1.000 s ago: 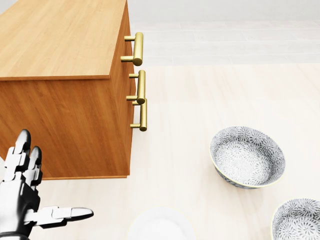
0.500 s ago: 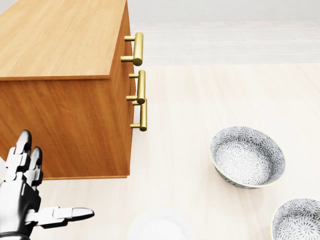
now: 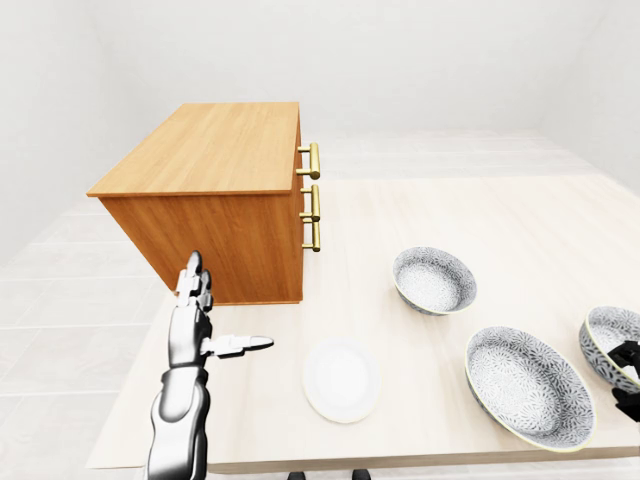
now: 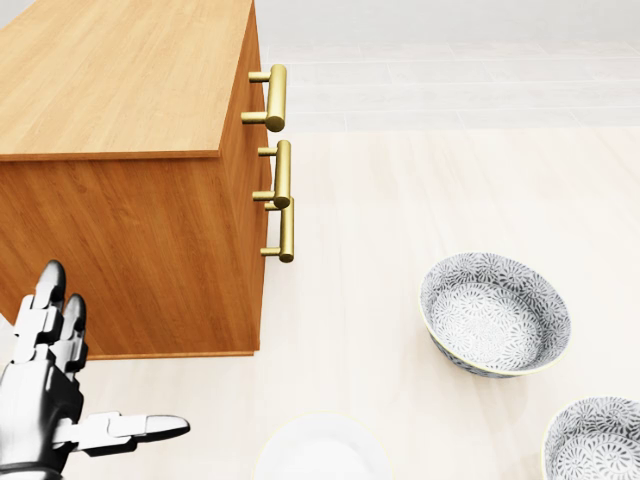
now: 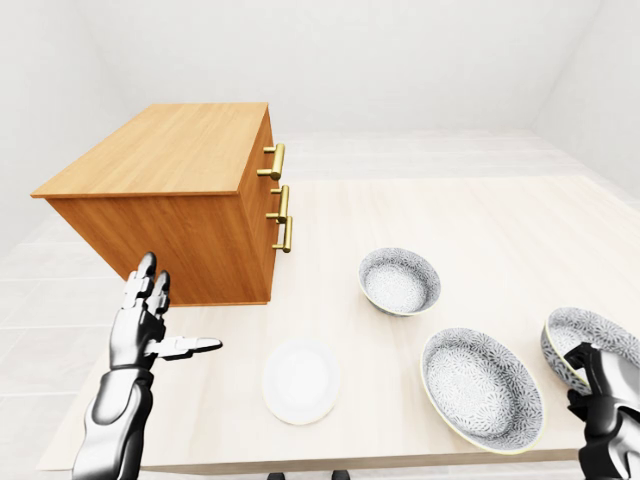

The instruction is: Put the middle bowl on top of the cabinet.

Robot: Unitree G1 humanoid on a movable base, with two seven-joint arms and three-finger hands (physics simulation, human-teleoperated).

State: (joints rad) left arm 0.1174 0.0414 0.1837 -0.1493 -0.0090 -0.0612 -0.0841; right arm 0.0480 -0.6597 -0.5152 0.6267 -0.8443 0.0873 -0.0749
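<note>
L hand (image 3: 192, 330) is raised beside the cabinet (image 3: 215, 150), near its lower left corner in the left-eye view; fingers straight and spread, thumb stuck out sideways, holding nothing; prob. parked there to stay out of the way, since the bowls lie well off to the right.

R hand (image 5: 603, 395) is dark and cut by the bottom right corner of the right-eye view, touching or just beside the far-right bowl (image 5: 585, 340); can't tell if its fingers are curled or slack.

Three patterned bowls sit in a diagonal row on the table (image 3: 480, 210); the middle bowl (image 5: 483, 388), the widest, lies upright btwn the small bowl (image 5: 399, 281) and the far-right one, apart from both; so the R arm looks the natural one for the pick.

White plate (image 3: 341, 380) lies flat btwn L hand and middle bowl.

Cabinet stands on the table's left part, brass handles (image 3: 314, 160) facing right; its flat wood top is the target; a lift up and across the plate seems needed; grasp not yet made.
</note>
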